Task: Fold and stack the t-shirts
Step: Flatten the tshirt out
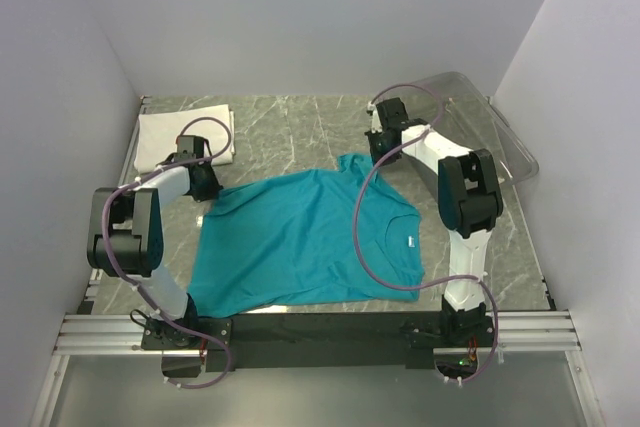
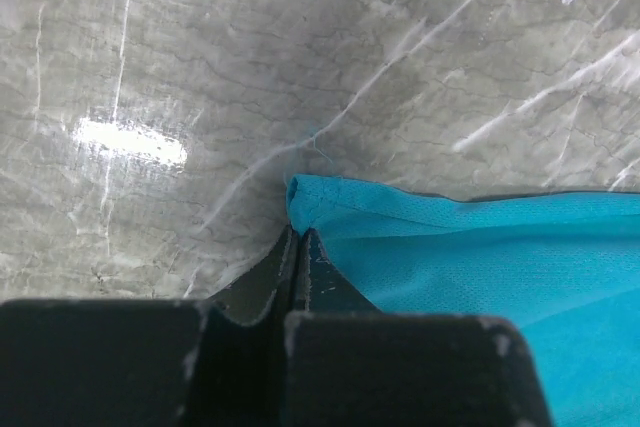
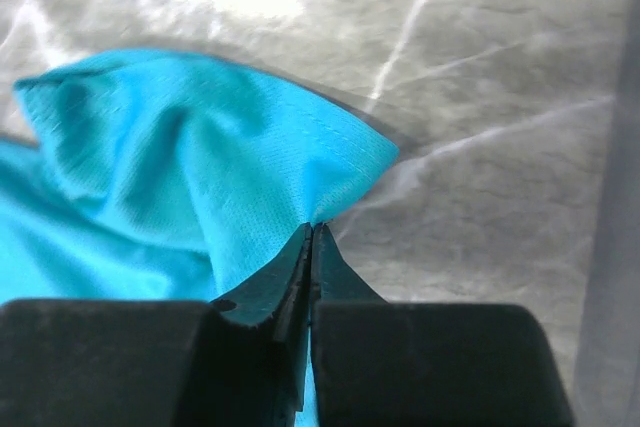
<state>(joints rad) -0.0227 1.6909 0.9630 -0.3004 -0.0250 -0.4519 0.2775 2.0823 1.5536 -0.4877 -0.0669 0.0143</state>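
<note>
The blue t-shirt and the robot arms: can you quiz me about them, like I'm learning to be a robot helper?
1. True or false: the teal t-shirt is already folded.
2. Where is the white t-shirt? A) on top of the teal one B) at the table's far left corner C) in a gripper
3. Fill in: the right gripper is shut on the teal t-shirt's ____.
Key: 1 false, it lies spread out; 2 B; 3 sleeve.
</note>
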